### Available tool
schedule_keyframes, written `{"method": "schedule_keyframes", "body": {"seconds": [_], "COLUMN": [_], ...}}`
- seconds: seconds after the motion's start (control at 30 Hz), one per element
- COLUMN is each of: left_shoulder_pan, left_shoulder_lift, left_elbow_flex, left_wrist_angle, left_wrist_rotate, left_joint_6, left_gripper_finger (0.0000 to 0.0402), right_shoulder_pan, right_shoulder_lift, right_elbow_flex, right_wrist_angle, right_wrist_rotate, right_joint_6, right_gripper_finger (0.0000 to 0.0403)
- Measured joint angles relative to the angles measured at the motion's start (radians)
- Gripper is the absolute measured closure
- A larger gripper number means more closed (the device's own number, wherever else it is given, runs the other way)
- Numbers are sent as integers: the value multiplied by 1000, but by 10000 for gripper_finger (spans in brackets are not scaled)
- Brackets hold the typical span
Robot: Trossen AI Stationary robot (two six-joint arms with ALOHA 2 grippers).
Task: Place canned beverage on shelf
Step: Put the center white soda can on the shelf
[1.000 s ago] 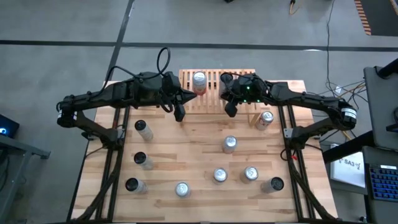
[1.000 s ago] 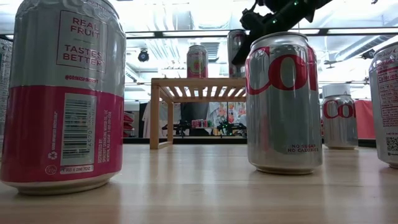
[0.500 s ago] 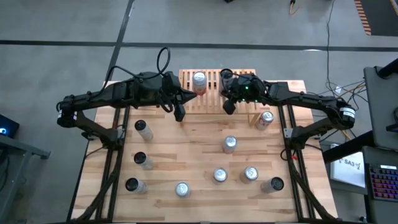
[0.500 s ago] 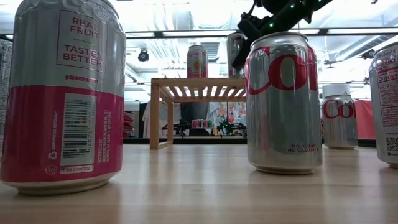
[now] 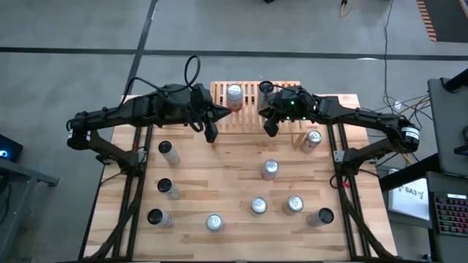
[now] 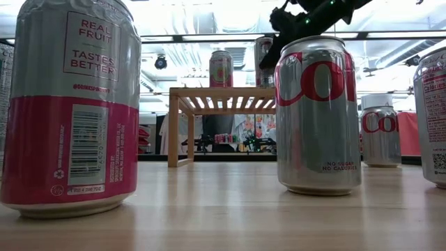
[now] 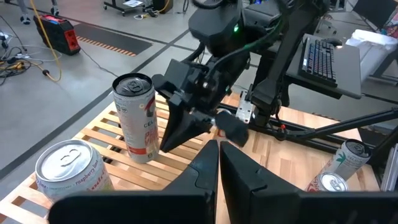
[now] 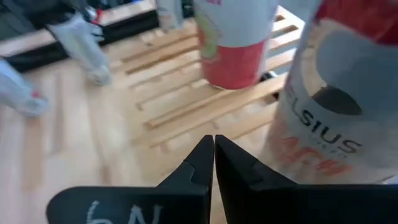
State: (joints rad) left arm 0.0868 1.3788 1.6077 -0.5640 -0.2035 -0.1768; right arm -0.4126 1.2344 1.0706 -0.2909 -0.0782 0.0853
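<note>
The shelf (image 5: pixel 248 117), a low slatted wooden rack, stands at the table's far edge. Two cans stand upright on its slats: a red-and-white one (image 5: pixel 234 94) and a white Celsius can (image 7: pixel 135 117). My right gripper (image 5: pixel 270 128) hovers shut and empty over the shelf's near edge. The Celsius can (image 8: pixel 329 112) looms close beside that gripper, just behind its fingertips. My left gripper (image 5: pixel 212 135) hangs shut and empty just off the shelf's near left corner, its fingers (image 7: pixel 219 155) pointing toward the right arm.
Several cans stand loose on the tabletop: three on the left (image 5: pixel 169 152), several near the front (image 5: pixel 258 206), one in the middle (image 5: pixel 270 169) and one at the right (image 5: pixel 313 139). In the low view a pink can (image 6: pixel 70 104) and a Coke can (image 6: pixel 317 115) stand close.
</note>
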Motion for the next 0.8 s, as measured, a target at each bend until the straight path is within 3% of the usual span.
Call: {"method": "schedule_keyframes", "body": {"seconds": [0.17, 0.3, 0.8], "left_shoulder_pan": [5, 14, 18], "left_shoulder_lift": [0, 0, 0], "left_elbow_flex": [0, 0, 0], "left_wrist_angle": [3, 8, 13], "left_wrist_rotate": [0, 0, 0], "left_joint_6": [1, 4, 8], "left_gripper_finger": [402, 402, 402], "right_shoulder_pan": [0, 0, -11], "right_shoulder_lift": [-56, -78, -22], "right_elbow_flex": [23, 47, 67], "right_wrist_angle": [-8, -9, 7], "right_wrist_rotate": [-4, 79, 159], "right_joint_6": [45, 26, -20], "right_gripper_finger": [394, 394, 394]}}
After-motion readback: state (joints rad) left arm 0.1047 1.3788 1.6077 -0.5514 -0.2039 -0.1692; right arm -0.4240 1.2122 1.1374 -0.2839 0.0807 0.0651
